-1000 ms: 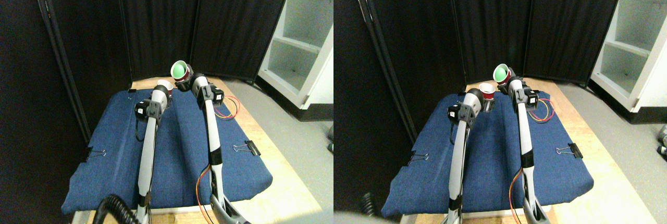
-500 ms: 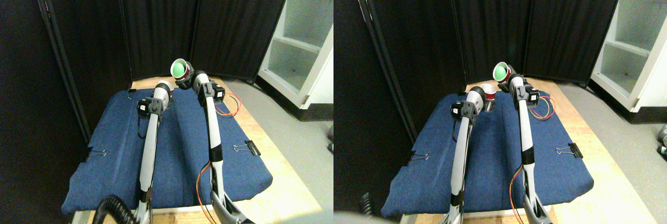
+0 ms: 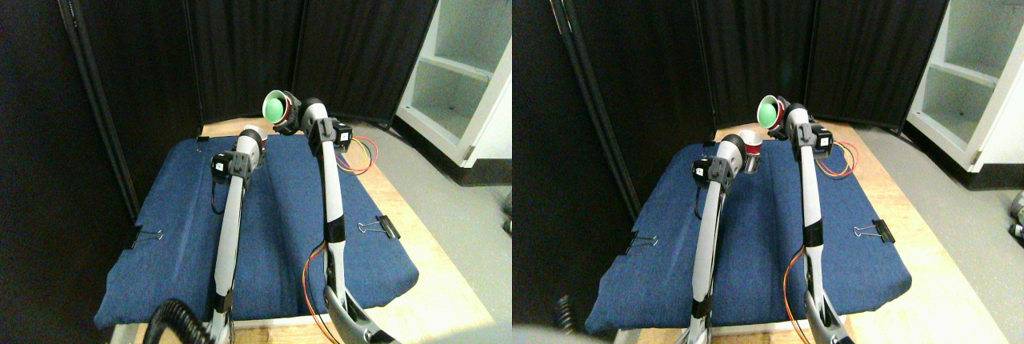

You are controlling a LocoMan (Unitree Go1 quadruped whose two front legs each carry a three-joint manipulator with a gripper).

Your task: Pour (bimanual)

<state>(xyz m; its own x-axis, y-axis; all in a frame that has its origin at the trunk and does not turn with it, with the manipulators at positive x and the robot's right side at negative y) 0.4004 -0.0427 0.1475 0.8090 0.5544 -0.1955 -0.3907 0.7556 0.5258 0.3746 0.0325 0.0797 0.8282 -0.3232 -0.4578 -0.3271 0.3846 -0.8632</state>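
1. Left gripper (image 3: pixel 253 136): it sits at the far end of the blue cloth (image 3: pixel 160 224) and carries the red cup (image 3: pixel 254 130) upright, mouth up, seemingly raised a little above the cloth. The pale rim and part of the red side show past the arm. The fingers are hidden behind the wrist, so whether they pinch the cup wall cannot be told directly.

2. Right gripper (image 3: pixel 286 114): it holds the green cup (image 3: pixel 276 106) above and just right of the red cup, tipped well over so its green interior faces the camera. The fingers look closed about its base (the grippers are small here, so this is a fair reading only).

3. Step in hand: judged to be the pour itself, with the green cup tilted and its lip near but not clearly over the red rim.

4. Next move: it calls for the lip to sit squarely over the red cup while the left arm keeps the receiver level.

5. Not made out: any contents in either cup, any falling stream, and the gap between the two rims.

6. Table (image 3: pixel 416 224): a binder clip (image 3: pixel 382 226) fixes the cloth at the right edge.
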